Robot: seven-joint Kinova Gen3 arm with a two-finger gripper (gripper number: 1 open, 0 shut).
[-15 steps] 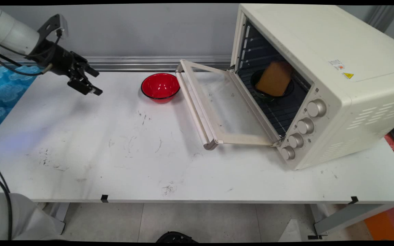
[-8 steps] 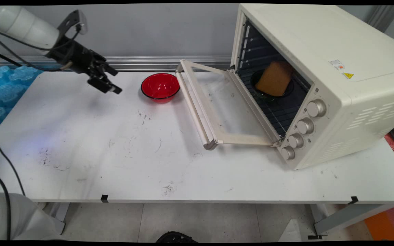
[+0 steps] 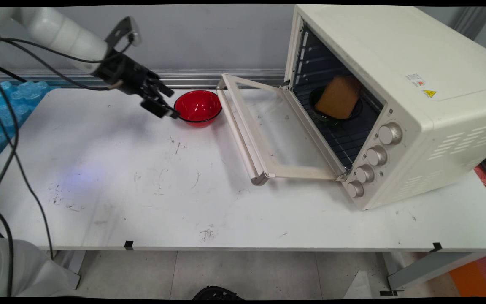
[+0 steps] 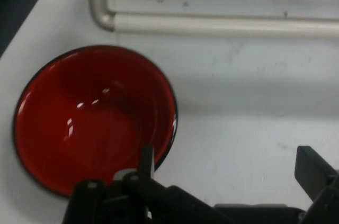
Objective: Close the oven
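The gripper (image 3: pixel 166 102) hangs over the far left part of the white bench (image 3: pixel 141 190), and the thing nearest to it is the red bowl (image 3: pixel 197 107). In the main view the fingers (image 3: pixel 170 113) reach as far as the bowl's left rim, pointing down and to the right, so the bowl lies just ahead of them on the side toward the toaster oven (image 3: pixel 390 97). Whether a fingertip touches the rim cannot be told from here.

In the hand view the fingers (image 4: pixel 312 168) are spread apart and hold nothing. One fingertip sits over the red bowl (image 4: pixel 95 121) near its rim; the other stands over bare bench (image 4: pixel 254 128) beside the bowl, so the rim lies between the two. The bowl is round, empty and upright.

Past the bowl, the oven door (image 3: pixel 268 131) lies open and flat, its bar handle (image 4: pixel 222 23) near the bowl but apart from it. Inside the oven a brown loaf (image 3: pixel 339 97) rests in a dark dish (image 3: pixel 325 116) on the rack.
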